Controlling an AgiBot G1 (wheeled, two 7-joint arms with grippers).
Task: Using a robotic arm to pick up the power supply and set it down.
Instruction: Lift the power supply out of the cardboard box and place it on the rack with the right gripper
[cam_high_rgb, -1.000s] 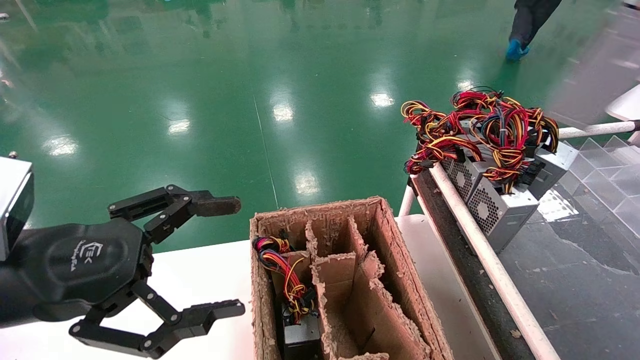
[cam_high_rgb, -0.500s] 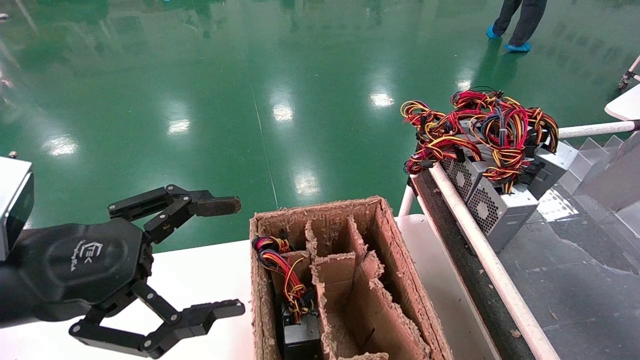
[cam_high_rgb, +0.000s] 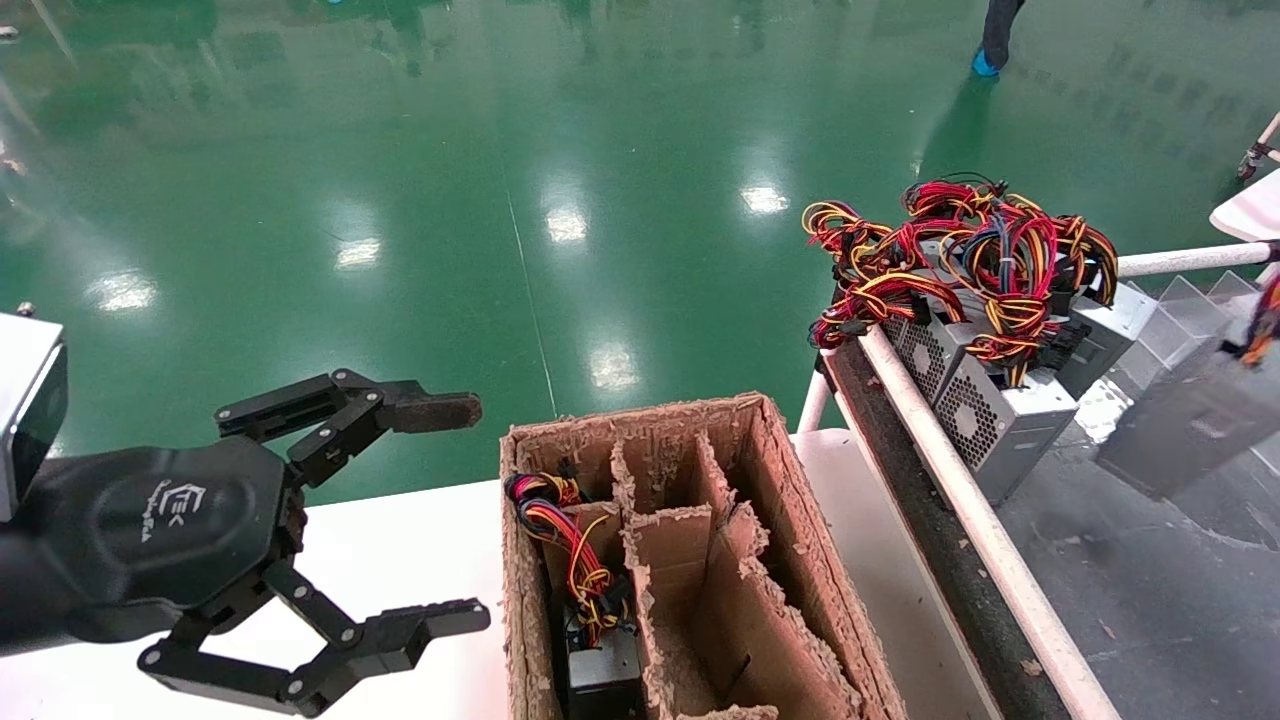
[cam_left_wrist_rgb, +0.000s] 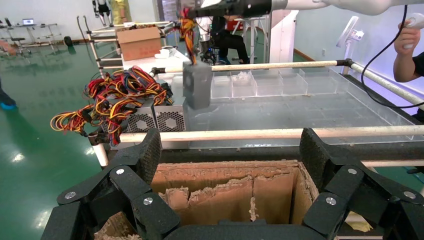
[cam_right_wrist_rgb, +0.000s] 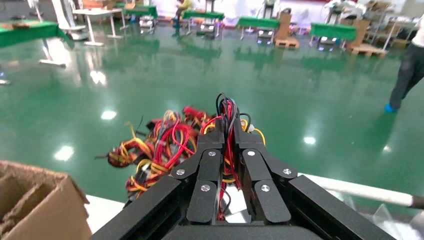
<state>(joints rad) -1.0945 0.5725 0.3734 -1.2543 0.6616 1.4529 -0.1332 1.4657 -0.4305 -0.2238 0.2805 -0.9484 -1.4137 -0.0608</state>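
The power supply (cam_high_rgb: 1185, 420), a plain grey oblong box, hangs in the air at the right edge of the head view, above the dark belt. In the left wrist view the power supply (cam_left_wrist_rgb: 196, 85) dangles from its red and yellow wires (cam_left_wrist_rgb: 187, 35), which run up to the right arm's black gripper (cam_left_wrist_rgb: 220, 7). In its own view the right gripper (cam_right_wrist_rgb: 226, 132) is shut on that wire bundle. My left gripper (cam_high_rgb: 475, 512) stands open and empty left of the cardboard box; that left gripper (cam_left_wrist_rgb: 231, 150) faces the box.
A worn cardboard box (cam_high_rgb: 780, 480) with dividers holds a small black unit with wires (cam_high_rgb: 600, 670). Light grey fan-grille units (cam_high_rgb: 980, 420) lie under a wire tangle (cam_high_rgb: 960, 260) behind a white rail (cam_high_rgb: 960, 500). A person's hand (cam_left_wrist_rgb: 410, 37) holds a controller beyond clear trays (cam_left_wrist_rgb: 280, 85).
The hanging power supply has come down and leftward into the head view's right edge. The person at the back has walked partly out of view. My left gripper has not moved.
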